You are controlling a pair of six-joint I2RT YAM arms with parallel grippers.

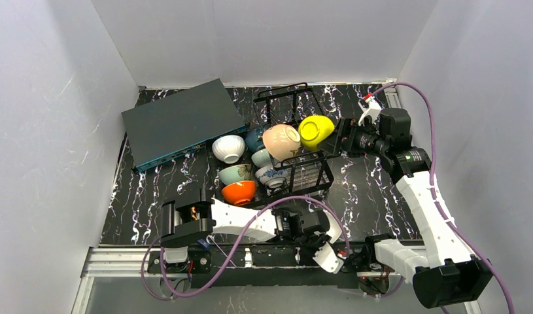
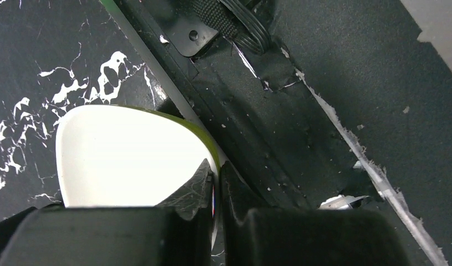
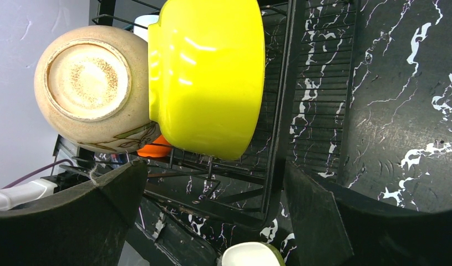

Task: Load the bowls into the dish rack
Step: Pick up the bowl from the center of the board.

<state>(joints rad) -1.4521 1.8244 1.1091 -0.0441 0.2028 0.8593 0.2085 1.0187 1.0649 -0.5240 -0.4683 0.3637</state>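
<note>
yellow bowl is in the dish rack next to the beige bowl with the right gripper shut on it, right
Not quite. The yellow bowl is in the dish rack next to the beige bowl, but the right gripper is open, not shut on it, as the right wrist view shows.
</note>
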